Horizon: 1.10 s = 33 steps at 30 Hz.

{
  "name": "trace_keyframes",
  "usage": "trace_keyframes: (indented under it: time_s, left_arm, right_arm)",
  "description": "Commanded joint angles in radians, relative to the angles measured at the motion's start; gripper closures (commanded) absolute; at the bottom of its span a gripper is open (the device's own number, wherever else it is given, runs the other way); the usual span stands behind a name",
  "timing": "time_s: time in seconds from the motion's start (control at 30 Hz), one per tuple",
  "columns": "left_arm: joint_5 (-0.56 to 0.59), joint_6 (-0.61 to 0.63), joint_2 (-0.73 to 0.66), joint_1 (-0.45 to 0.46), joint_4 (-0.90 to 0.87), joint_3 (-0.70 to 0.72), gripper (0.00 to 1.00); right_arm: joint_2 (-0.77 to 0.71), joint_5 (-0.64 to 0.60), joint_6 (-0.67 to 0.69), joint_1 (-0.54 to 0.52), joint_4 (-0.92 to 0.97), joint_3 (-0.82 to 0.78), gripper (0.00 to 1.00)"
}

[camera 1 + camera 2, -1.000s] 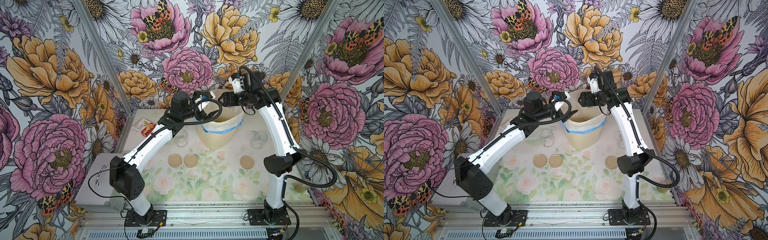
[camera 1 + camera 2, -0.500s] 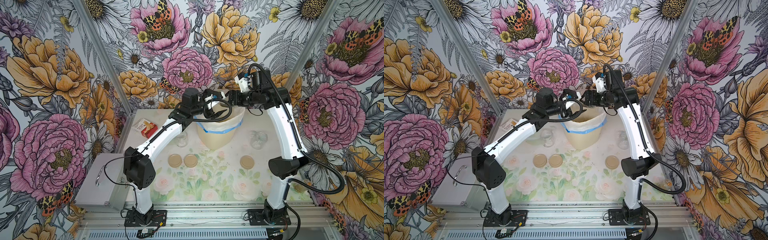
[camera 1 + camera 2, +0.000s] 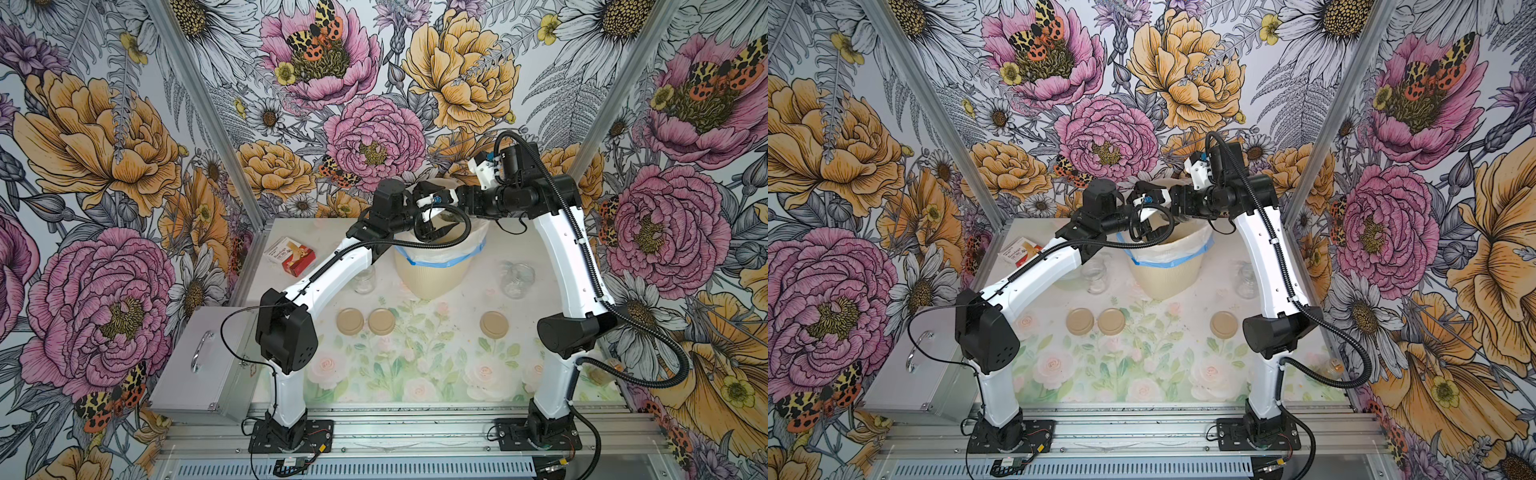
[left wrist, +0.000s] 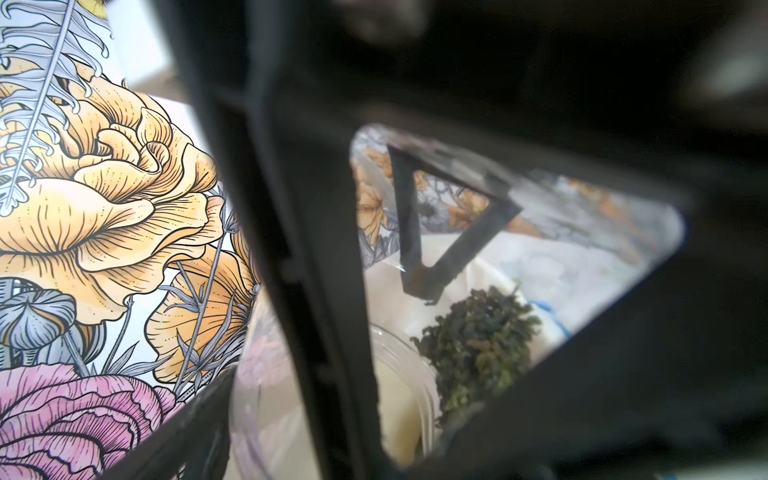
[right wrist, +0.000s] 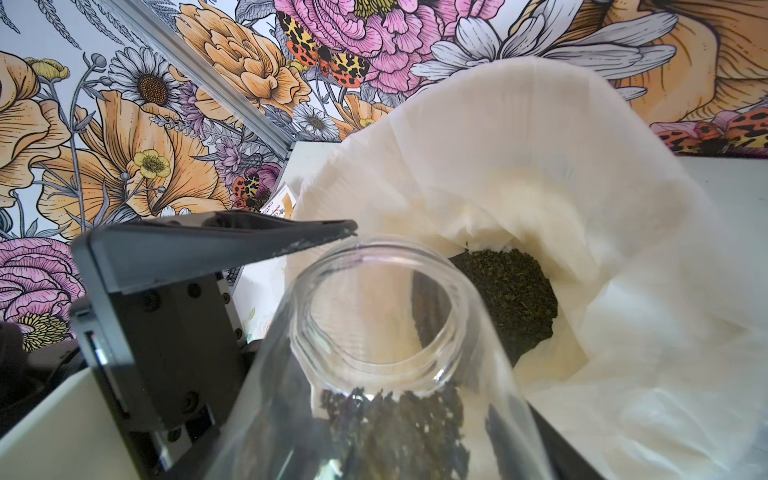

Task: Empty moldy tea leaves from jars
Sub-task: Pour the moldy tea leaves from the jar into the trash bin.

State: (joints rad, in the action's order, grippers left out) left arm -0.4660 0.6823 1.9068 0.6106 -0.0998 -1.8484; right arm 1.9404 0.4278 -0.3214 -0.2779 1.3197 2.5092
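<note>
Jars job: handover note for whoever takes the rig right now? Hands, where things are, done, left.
Hands: right hand shut on the third jar, lid off, tipped mouth-first over the bin; left hand looks open, holding nothing, by that jar's mouth.
Things: two other jars stand on the table either side of the bin; three lids lie in front.
Done: both standing jars look empty; a heap of tea leaves lies in the bag.
Left: a clump of leaves sits near the held jar's neck; probably tip it further, then set it down.
</note>
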Motion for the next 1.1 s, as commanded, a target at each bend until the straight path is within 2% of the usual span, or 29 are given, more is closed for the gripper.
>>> trace_keyframes:
  time_s: [0.0, 0.17, 0.43, 0.73, 1.07]
  left_arm:
    - [-0.045, -0.013, 0.02, 0.01, 0.039, -0.025, 0.01]
    - [-0.057, -0.058, 0.019, 0.008, 0.065, -0.028, 0.01]
    - [-0.097, -0.17, -0.029, 0.005, 0.251, 0.078, 0.01]
    - [-0.133, -0.152, -0.016, 0.003, 0.287, 0.069, 0.01]
    - [-0.173, -0.051, -0.015, 0.011, 0.227, 0.053, 0.01]
  right_arm:
    - [0.005, 0.047, 0.011, -0.005, -0.043, 0.024, 0.4]
    - [-0.002, 0.066, 0.01, -0.005, -0.035, 0.022, 0.4]
    - [-0.02, 0.09, -0.001, -0.005, -0.019, 0.019, 0.39]
    - [-0.014, 0.085, 0.008, -0.004, 0.017, 0.016, 0.39]
    - [-0.009, 0.121, 0.003, -0.002, 0.025, 0.019, 0.4]
